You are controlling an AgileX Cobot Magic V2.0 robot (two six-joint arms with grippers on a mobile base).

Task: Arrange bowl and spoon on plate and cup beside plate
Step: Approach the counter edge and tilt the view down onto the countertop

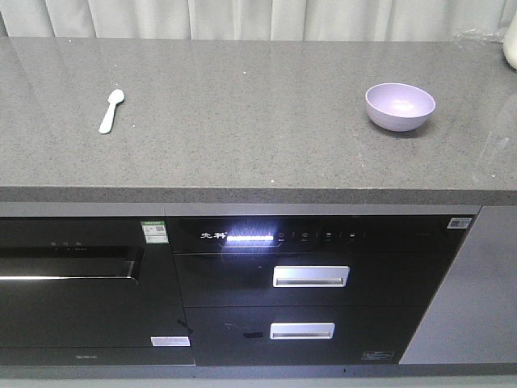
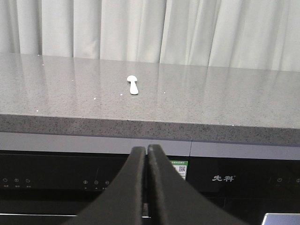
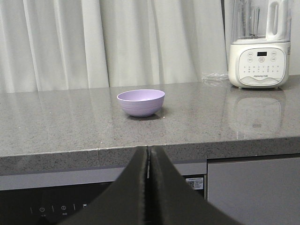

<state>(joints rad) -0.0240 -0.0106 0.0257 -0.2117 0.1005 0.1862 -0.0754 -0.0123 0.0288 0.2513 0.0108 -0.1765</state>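
**Hanging back from the worktop, both hands shut and empty**

The small white plastic spoon lies flat in the upper left of the front view on the grey speckled stone worktop, its scoop end pointing toward the curtain. The round lilac-purple matte plastic bowl stands upright in the upper right, well apart from the spoon.

Each thing faces one arm. The left wrist view has the spoon near its centre, and the right wrist view has the bowl just left of centre. That layout suggests the spoon is meant for the left arm and the bowl for the right.

The left hand shows at the bottom centre of its view, its dark fingers pressed together with nothing between them. It sits higher than the worktop's front edge, before the black appliance fronts. The right hand is the same: fingers together, empty, above the edge's height.

Neither the plate nor the cup appears in any view, so where the set will be arranged cannot be told. By my reading, no part of the task is done yet. Either hand would need to part its fingers before taking anything.

A white blender stands in the upper right of the right wrist view, well away from the bowl.
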